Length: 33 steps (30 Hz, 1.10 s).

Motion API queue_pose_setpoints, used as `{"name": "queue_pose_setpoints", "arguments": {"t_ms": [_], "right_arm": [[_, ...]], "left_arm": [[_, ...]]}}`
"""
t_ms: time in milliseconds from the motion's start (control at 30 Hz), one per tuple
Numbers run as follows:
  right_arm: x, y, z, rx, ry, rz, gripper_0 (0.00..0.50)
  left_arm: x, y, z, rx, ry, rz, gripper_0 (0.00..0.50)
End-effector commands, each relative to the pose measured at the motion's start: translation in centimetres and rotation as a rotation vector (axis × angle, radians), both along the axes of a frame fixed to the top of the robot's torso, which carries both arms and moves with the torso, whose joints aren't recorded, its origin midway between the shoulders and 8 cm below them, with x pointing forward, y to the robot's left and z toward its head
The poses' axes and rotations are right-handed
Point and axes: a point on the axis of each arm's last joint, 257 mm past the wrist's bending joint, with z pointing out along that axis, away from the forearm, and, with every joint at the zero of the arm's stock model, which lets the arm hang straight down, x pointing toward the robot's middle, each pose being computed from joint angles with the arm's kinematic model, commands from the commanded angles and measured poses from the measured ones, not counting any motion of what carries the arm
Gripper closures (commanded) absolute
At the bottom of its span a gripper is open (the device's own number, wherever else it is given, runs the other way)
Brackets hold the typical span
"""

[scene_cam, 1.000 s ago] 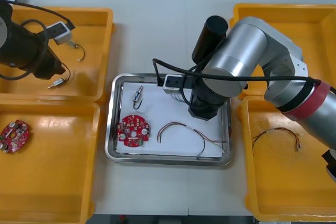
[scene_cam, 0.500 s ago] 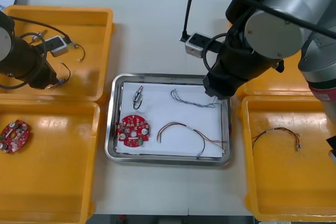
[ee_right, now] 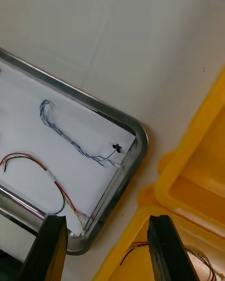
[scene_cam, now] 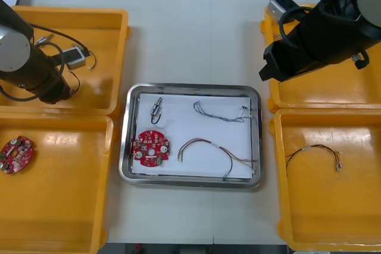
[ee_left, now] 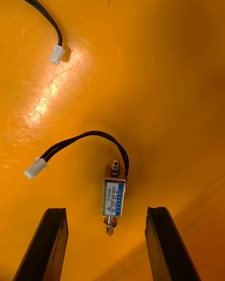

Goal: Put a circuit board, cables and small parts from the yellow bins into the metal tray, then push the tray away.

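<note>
- The left tool [ee_left: 107, 210] hangs over the far bin [scene_cam: 113, 40] at the tabletop's far left corner. Its fingers [ee_left: 55, 234] are spread and grip nothing.
- A small part [ee_left: 114, 194] lies on that bin's floor, seen between the fingertips and touching neither.
- A black cable [ee_left: 84, 138] loops from the part to a white plug.
- Another cable [ee_left: 35, 7], also black, lies farther off in the same bin.
- The right tool [ee_right: 107, 218] is spread wide and empty. It is above the tabletop beside the tray's far right corner.
- The tray [scene_cam: 190, 87] sits mid-tabletop, white inside.
- It holds a board [scene_cam: 150, 146] by its near left corner and a second part [scene_cam: 157, 109] just beyond the board.
- A blue-white cable [scene_cam: 220, 113] lies toward its far right corner and a red-yellow cable [scene_cam: 214, 150] toward its near right.
- A spare board [scene_cam: 16, 153] lies in the near left bin [scene_cam: 59, 206].
- A loose red-yellow lead [scene_cam: 315, 153] lies in the near right bin [scene_cam: 333, 206].
</note>
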Motion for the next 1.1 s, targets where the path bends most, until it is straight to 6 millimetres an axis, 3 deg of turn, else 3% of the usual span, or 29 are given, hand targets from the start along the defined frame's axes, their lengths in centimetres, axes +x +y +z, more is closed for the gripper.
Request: {"name": "queue_pose_setpoints", "arguments": {"t_ms": [33,400,833,1100], "right_arm": [[0.1,-4.2,1.1,0.043,-0.009,-0.155,0.000],[-0.7,-10.4,0.0,0.082,0.032,-0.404,0.000],[-4.6,-18.3,-2.4,0.071,0.017,-0.604,0.000],[-6.0,-21.1,-3.6,0.071,0.033,-0.672,0.000]], "left_arm": [[1.2,-0.1,2.2,0.036,-0.039,-0.028,0.018],[1.5,-0.5,1.6,0.055,-0.044,-0.035,0.034],[2.2,-0.2,0.5,0.053,-0.050,-0.024,0.051],[2.3,-0.6,0.2,0.062,-0.054,-0.036,0.077]]}}
